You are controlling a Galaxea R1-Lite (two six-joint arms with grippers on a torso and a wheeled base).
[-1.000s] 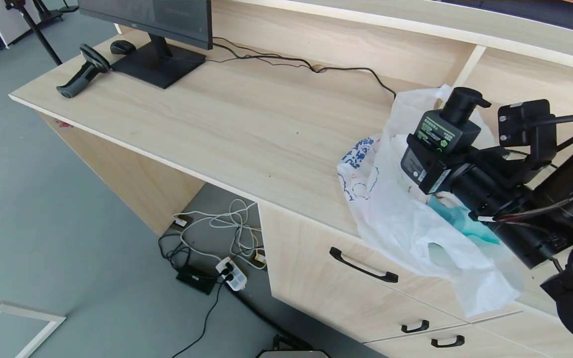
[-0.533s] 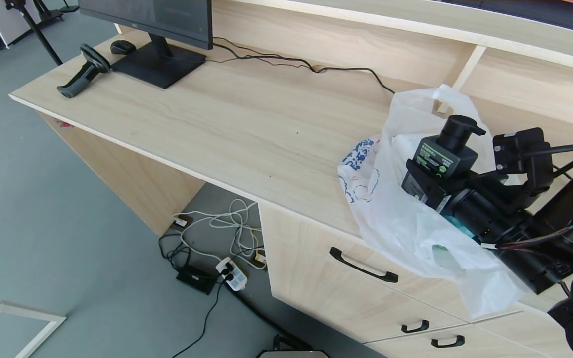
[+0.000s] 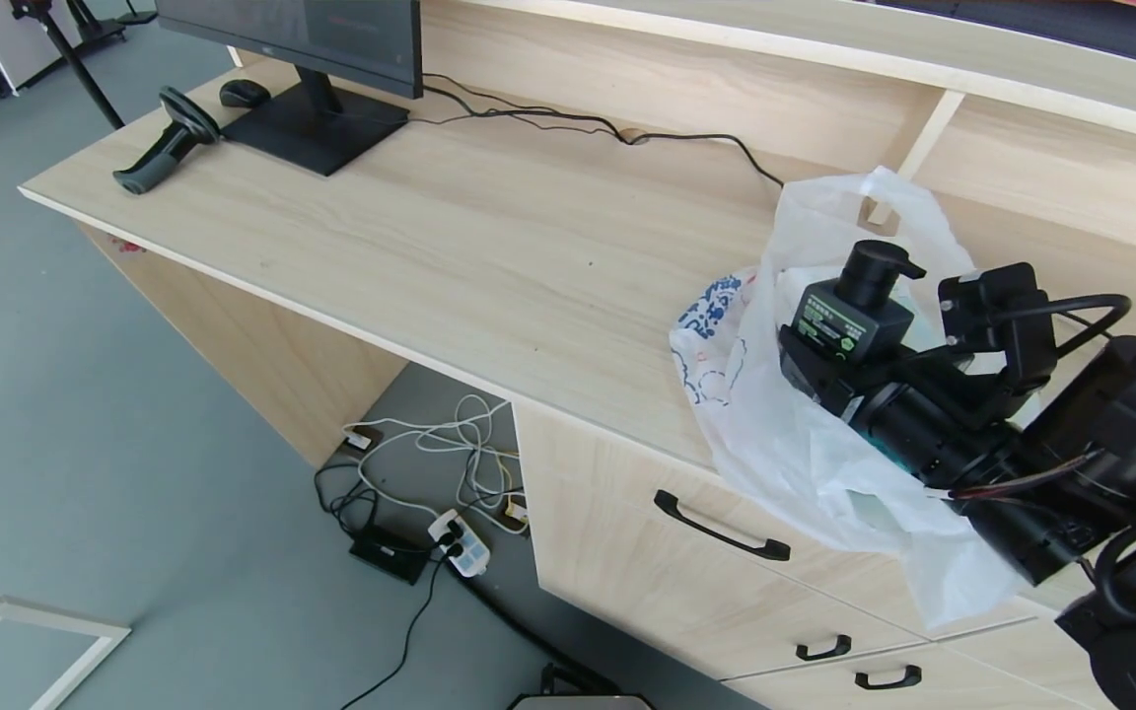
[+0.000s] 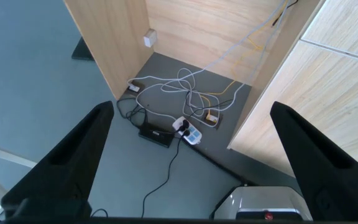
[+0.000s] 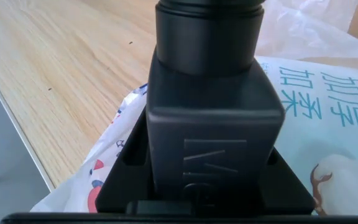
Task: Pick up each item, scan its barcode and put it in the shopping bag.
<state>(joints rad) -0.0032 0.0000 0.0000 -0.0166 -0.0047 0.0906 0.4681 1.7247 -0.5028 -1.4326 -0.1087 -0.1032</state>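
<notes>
1. The right gripper (image 3: 829,360) was clamped on the black pump bottle (image 3: 849,316), with a finger pressed against each side of its square body. The pump head pointed up and away from the arm.
2. The bottle sat right at the open mouth of the white shopping bag (image 3: 785,444). The bag was slumped on the right end of the wooden counter (image 3: 430,227), and its front hung over the edge above the drawers.
3. From the right wrist view, a teal and white soft pack (image 5: 328,124) was already lying in the bag, just past the bottle (image 5: 210,124). Couldn't tell if the two were touching.
4. The left gripper (image 4: 191,109) was wide open and had nothing in it. It hung over the grey floor near a tangle of cables and a white power strip (image 4: 188,130) under the counter.
5. The barcode scanner (image 3: 164,143) lay on its side at the far left end of the counter, well apart from the bag. It was beside the monitor (image 3: 312,39) stand, with a mouse (image 3: 243,94) just behind it.
6. A black cable (image 3: 627,136) ran along the back of the counter from the monitor toward the bag.
</notes>
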